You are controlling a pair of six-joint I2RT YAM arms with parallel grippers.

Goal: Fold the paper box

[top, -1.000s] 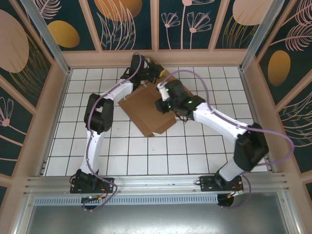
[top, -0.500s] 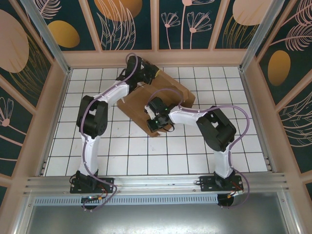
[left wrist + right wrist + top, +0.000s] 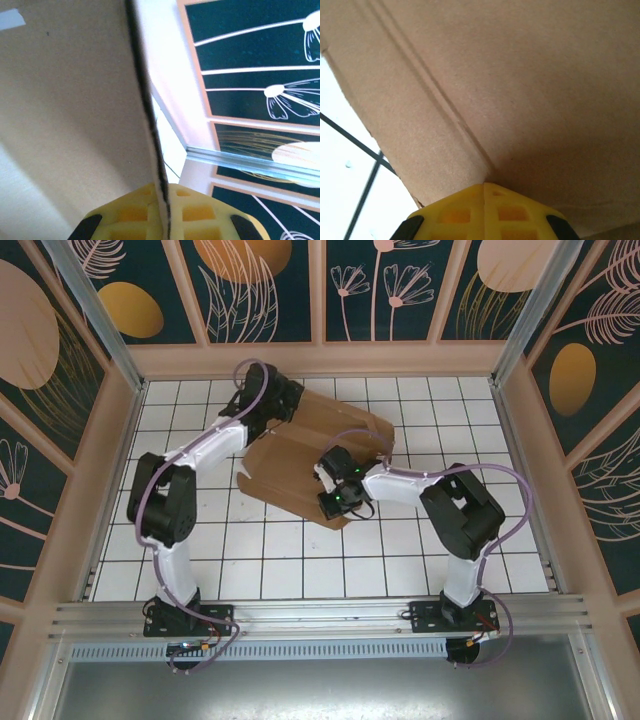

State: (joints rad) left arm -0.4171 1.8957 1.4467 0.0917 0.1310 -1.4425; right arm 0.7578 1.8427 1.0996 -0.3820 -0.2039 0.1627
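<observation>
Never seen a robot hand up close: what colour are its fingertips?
Bright yellow fingertips, with black at the outer corners; the right wrist view shows them best.

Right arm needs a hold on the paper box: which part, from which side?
Probably the near edge of the paper box, coming from the near side with jaws straddling the thin sheet. The left gripper clamps its far edge, so an opposite hold balances it; the right gripper is shut.

Bright even light, soft shadows, paper box (image 3: 520, 75) blurred close-up in wrist views, white glare behind
</observation>
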